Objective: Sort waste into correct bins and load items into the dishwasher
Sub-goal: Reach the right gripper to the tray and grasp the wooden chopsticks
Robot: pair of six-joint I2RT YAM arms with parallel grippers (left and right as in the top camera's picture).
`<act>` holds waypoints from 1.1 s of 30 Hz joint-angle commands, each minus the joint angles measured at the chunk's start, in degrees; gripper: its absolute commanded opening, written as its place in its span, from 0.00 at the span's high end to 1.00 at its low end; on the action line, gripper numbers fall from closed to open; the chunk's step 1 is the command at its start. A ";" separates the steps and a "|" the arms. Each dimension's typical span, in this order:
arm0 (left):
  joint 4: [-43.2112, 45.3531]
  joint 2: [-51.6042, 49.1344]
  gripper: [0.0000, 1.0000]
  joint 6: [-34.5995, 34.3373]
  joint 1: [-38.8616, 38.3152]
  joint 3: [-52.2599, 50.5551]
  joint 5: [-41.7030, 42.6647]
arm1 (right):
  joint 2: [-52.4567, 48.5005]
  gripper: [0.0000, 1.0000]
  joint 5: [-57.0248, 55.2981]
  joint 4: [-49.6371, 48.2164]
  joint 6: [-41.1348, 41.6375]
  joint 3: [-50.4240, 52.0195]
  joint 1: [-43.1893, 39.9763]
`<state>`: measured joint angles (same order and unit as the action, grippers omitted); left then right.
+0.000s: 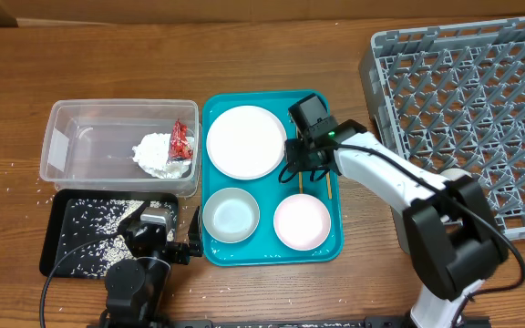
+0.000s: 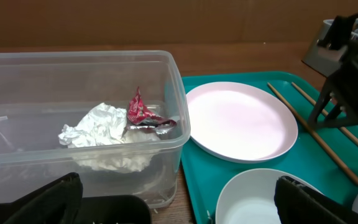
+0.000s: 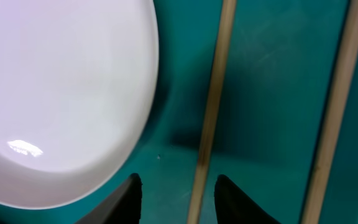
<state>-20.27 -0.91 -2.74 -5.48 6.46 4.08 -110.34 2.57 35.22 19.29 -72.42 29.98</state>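
One chopstick (image 3: 211, 106) lies between the right gripper's (image 3: 179, 196) spread fingertips.

teal tray (image 1: 266, 248) on a wooden table (image 1: 25, 73), brown cardboard wall (image 2: 166, 18) behind

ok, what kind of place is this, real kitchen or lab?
Probably a lab mock-up, not a kitchen: a wooden table, a grey dish rack standing loose on it, and a teal tray holding a white plate.
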 commanded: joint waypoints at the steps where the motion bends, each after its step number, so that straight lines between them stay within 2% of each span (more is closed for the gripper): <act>1: 0.22 0.63 0.00 1.07 0.48 -0.42 0.00 | -2.75 0.66 -0.61 -0.42 -0.17 -0.68 -0.11; 14: 0.22 0.63 0.00 1.07 0.48 -0.42 0.00 | -2.89 0.83 -0.63 4.33 0.04 -0.68 -0.11; 18: 0.22 0.63 0.00 1.07 0.48 -0.42 0.00 | -2.89 0.83 -0.70 5.64 -1.60 -0.68 -0.11; 19: 0.22 0.63 0.00 1.07 0.48 -0.42 0.00 | -2.89 0.85 -1.42 6.03 -1.66 -0.68 -0.11; 21: 0.22 0.63 0.00 1.07 0.48 -0.42 0.00 | -2.95 0.96 -3.39 6.64 -1.68 -0.68 -0.11; 26: 0.22 0.63 0.00 1.07 0.48 -0.42 0.00 | -2.03 0.96 -4.46 8.15 -1.70 -2.82 -0.11; 33: 0.22 0.63 0.00 1.07 0.48 -0.42 0.00 | 7.08 0.96 -7.98 18.91 -1.68 -14.10 -2.95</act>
<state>-20.23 -0.91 -2.74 -5.48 6.44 4.08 -110.32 -2.94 52.21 17.93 -80.68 29.50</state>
